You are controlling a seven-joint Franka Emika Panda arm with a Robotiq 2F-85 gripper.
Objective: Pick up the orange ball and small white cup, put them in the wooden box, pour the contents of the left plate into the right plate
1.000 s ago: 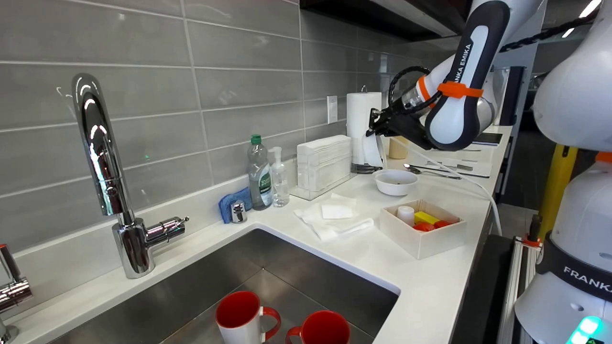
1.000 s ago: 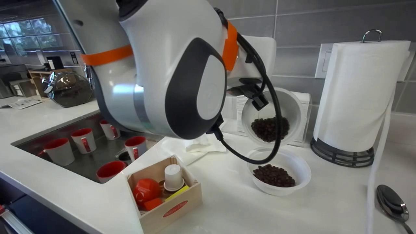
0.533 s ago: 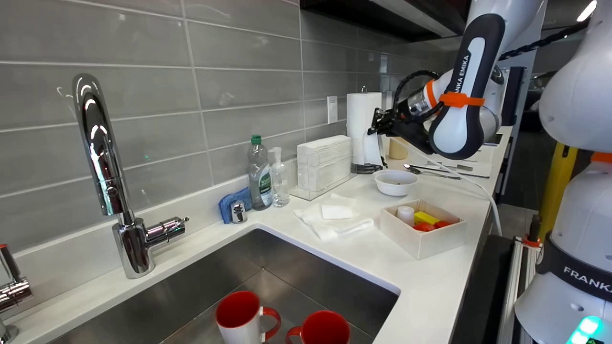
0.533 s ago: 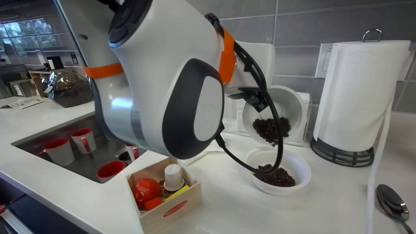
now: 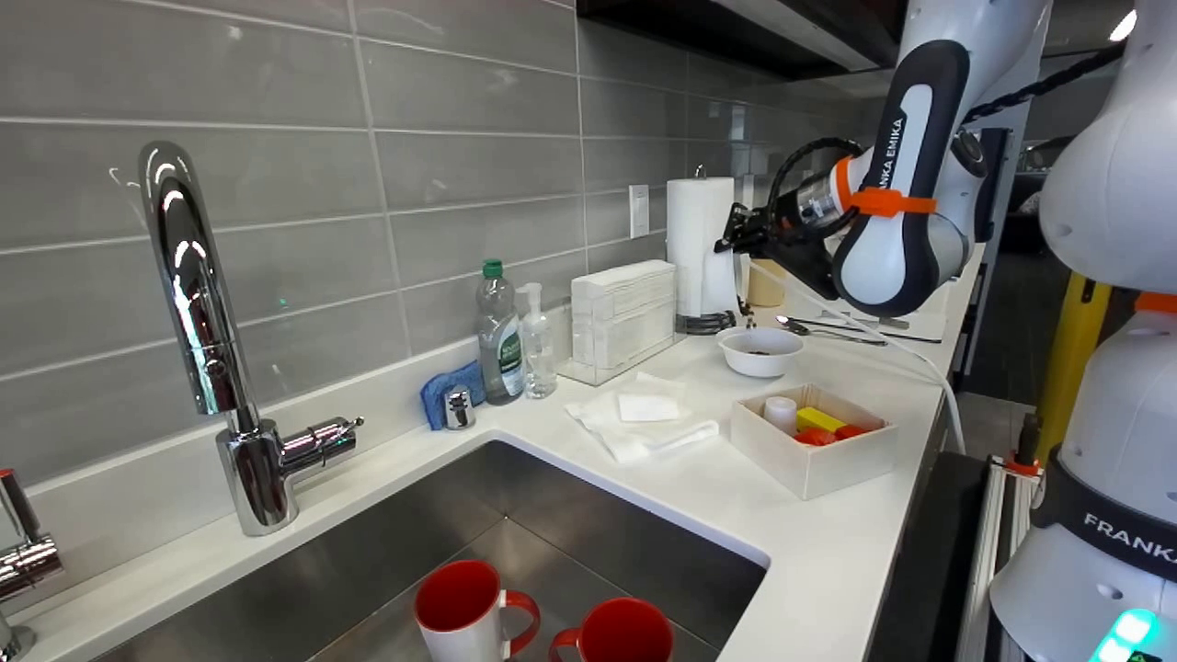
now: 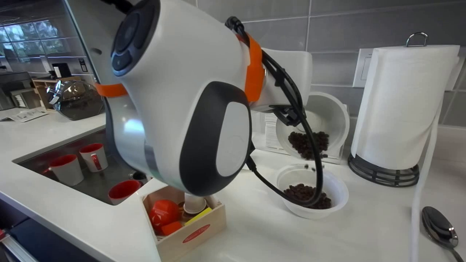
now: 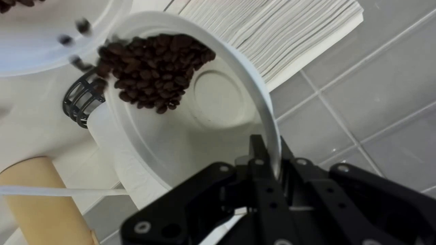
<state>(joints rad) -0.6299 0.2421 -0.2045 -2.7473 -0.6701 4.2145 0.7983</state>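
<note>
In the wrist view the pincer (image 7: pixel 271 149) is closed tight on the rim of the tilted bowl (image 7: pixel 218 98), the bowl's wall caught in its grip. Dark beans (image 7: pixel 153 71) are heaped at the lip, and a few loose beans (image 7: pixel 83 26) are blurred in mid-air, passing over the edge of the receiving bowl (image 7: pixel 30 44).

In an exterior view the change is plain: a second ago the heap lay whole in the tilted bowl (image 6: pixel 333 118); now beans drop from its lip above the far side of the receiving bowl (image 6: pixel 333 182), which stands on the tabletop (image 6: pixel 262 233) with beans in it. I judge the pour has begun, with most of the load left; strays over the far rim seem the main risk. Left and near, the wooden box (image 6: pixel 213 225) holds the orange ball (image 6: pixel 164 213) and the small white cup (image 6: pixel 194 204), so that part looks done. The lowered arm (image 6: pixel 189 109) now hides the cup's top.

In an exterior view dark specks have appeared above the receiving bowl (image 5: pixel 759 363); the tilted bowl blends into the paper roll (image 5: pixel 688 248).
</note>
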